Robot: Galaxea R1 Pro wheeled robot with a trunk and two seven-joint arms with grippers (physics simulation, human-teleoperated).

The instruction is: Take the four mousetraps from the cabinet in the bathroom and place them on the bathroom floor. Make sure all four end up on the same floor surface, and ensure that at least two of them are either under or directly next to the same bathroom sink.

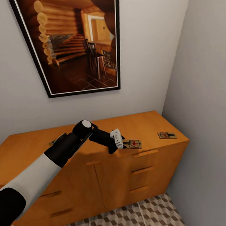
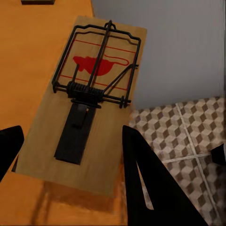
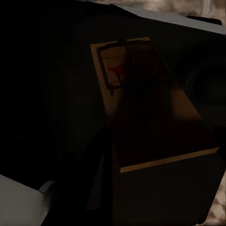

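A tan mousetrap [image 1: 132, 144] is held over the front edge of the orange cabinet [image 1: 143, 122]. My left gripper [image 1: 119, 141] is closed on its near end. In the left wrist view that mousetrap [image 2: 96, 94], with black wire and a red spot, sits between the two dark fingers [image 2: 146, 183], which flank its near end. A second mousetrap [image 1: 167, 135] rests near the cabinet's right end. The right wrist view is very dark. There a mousetrap [image 3: 120, 70] sits close in my right gripper [image 3: 160, 141], which seems shut on the board.
A framed picture [image 1: 72, 42] hangs on the wall above the cabinet. A grey side wall [image 1: 206, 104] closes in on the right. Cube-patterned bathroom floor [image 1: 149, 214] runs in front of the cabinet drawers [image 1: 143, 171]. A small item [image 1: 53, 142] lies behind my left arm.
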